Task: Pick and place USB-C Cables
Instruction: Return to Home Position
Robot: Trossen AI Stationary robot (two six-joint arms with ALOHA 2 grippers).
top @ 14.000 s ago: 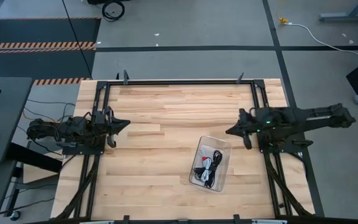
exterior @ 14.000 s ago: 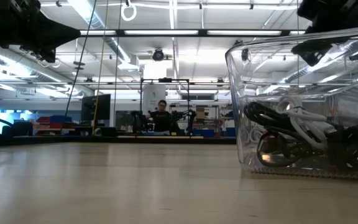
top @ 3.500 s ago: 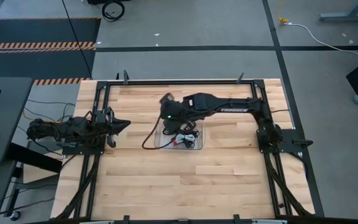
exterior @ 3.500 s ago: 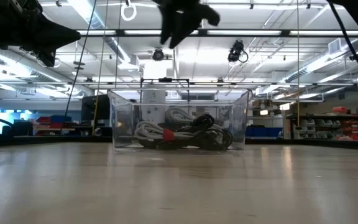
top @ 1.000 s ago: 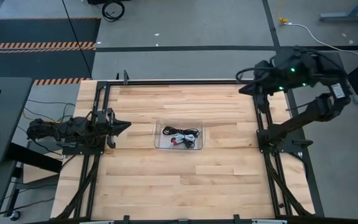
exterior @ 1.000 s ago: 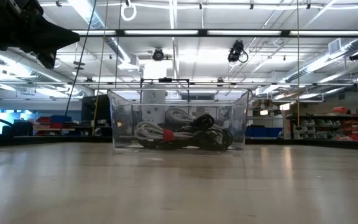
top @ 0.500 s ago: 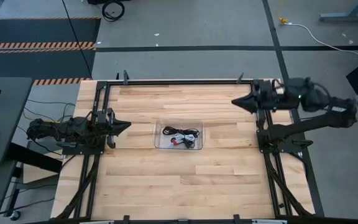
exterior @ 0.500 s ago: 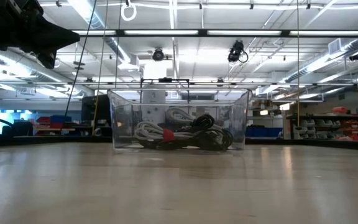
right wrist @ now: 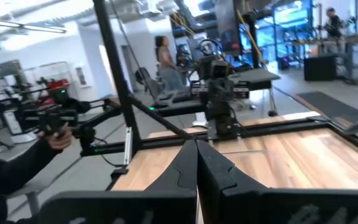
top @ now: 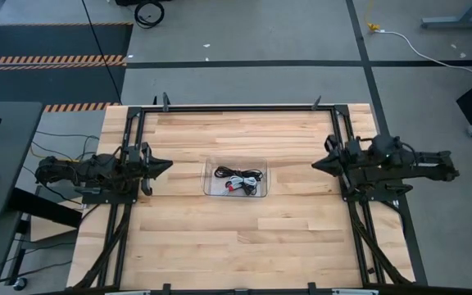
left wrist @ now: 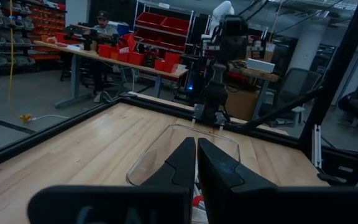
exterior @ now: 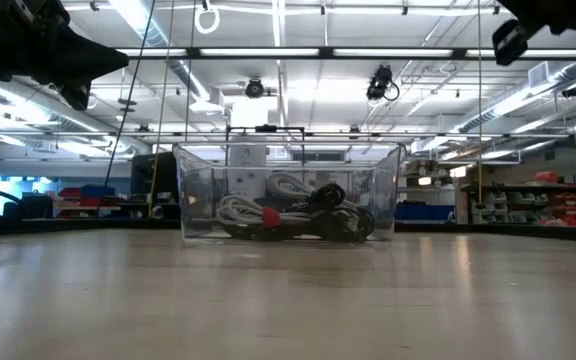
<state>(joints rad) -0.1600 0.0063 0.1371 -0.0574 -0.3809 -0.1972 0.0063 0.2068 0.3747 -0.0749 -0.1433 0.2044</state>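
Observation:
The USB-C cables [top: 238, 177] lie as a tangle of black and white bundles, one with red, inside a clear plastic bin [top: 210, 182] at the table's middle. The low view shows the cables [exterior: 293, 215] resting on the bin's floor behind its clear wall [exterior: 198, 190]. My left gripper [top: 167, 165] is shut and hovers at the table's left side, pointing at the bin [left wrist: 160, 146]. My right gripper [top: 315, 164] is shut and hovers at the right side, pointing toward the bin. Neither touches anything.
Bare wooden tabletop [top: 220, 238] surrounds the bin on all sides. A black metal frame [top: 236, 107] runs along the far edge and down both sides. People [right wrist: 166, 59] stand in the room beyond the table; one sits at a bench [left wrist: 104, 25].
My right arm has swung from near the table's far right corner to the right side and is now high up, its gripper pointing toward the bin. It comes into the low view at the upper right. The bin and cables have moved to the table's middle.

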